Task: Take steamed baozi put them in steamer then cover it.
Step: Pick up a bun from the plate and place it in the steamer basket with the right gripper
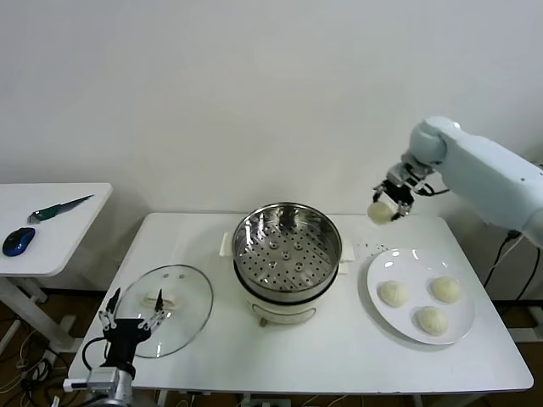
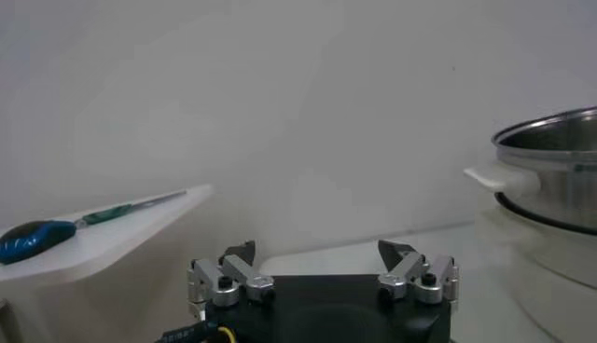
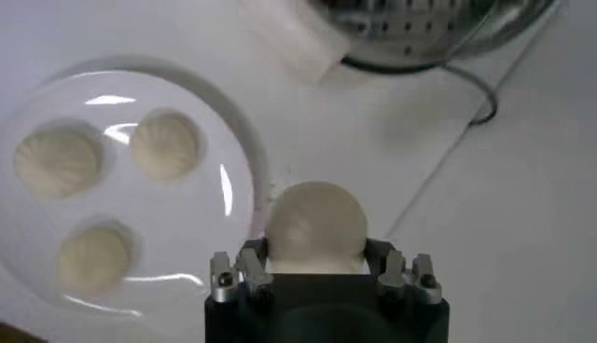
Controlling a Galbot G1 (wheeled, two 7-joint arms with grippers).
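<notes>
My right gripper (image 1: 383, 206) pinched one baozi (image 3: 315, 226) high beside the steamer (image 1: 288, 246); a loose pinch could drop it short. My left gripper (image 1: 130, 322) idled, spread.

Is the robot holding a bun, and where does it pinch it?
Yes. The right end effector pinches one baozi by its sides, lifted above the table. The left end effector holds nothing.
</notes>
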